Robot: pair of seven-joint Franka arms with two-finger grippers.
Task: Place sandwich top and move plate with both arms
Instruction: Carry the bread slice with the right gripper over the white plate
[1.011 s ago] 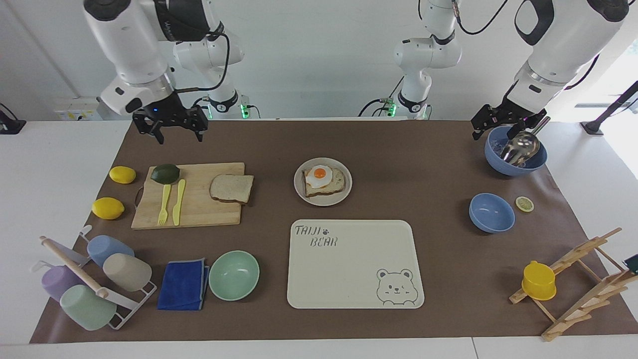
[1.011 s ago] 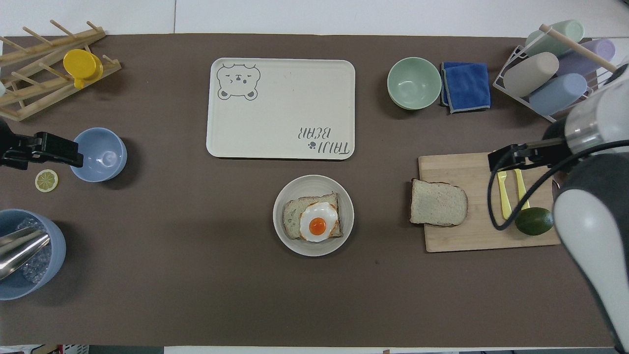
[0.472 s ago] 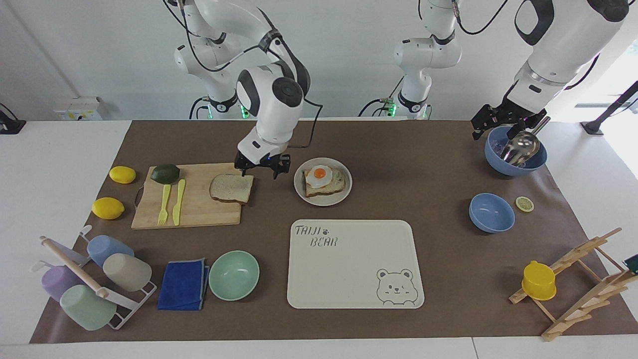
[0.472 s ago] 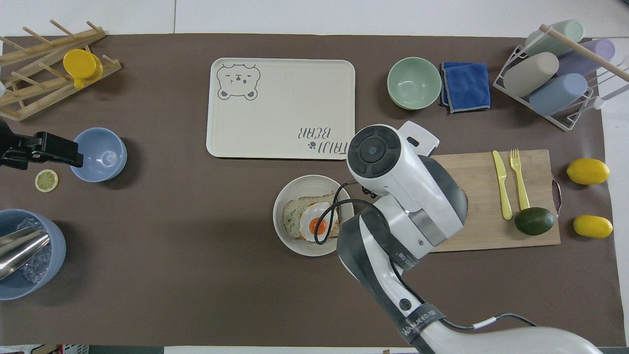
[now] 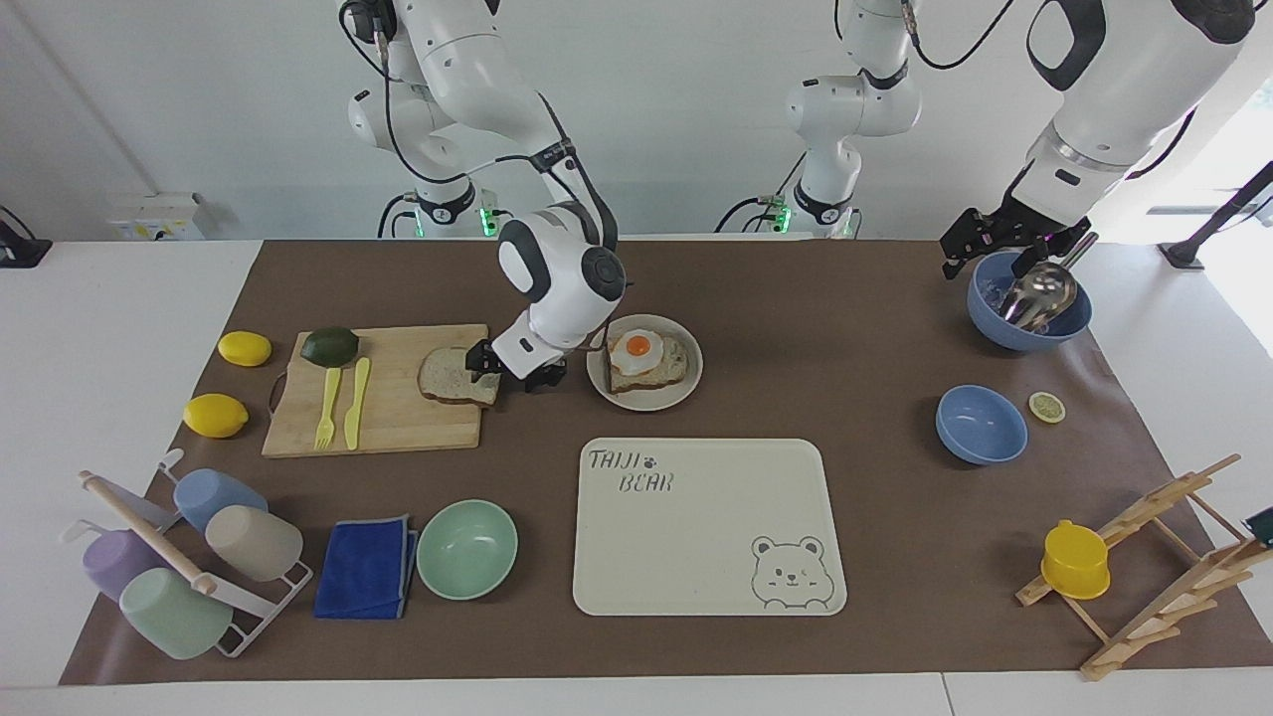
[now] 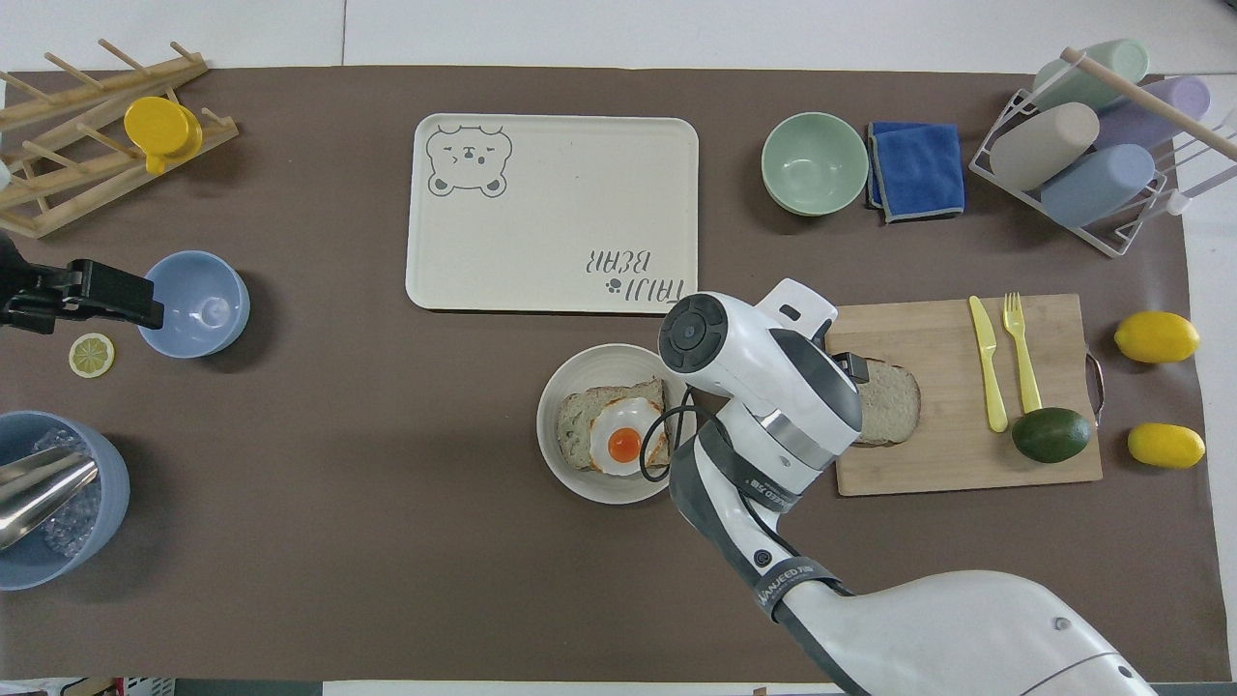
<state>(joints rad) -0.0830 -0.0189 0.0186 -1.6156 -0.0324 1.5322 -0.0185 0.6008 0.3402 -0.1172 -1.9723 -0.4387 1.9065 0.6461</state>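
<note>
Right claw low at sandwich top edge on cutting board, grip open. Left claw waits, open.

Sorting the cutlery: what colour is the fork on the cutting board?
Yellow; the fork shows best in the overhead view.

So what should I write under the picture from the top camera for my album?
Right tool reaching the sandwich top on the cutting board, beside the plate with egg toast.
</note>
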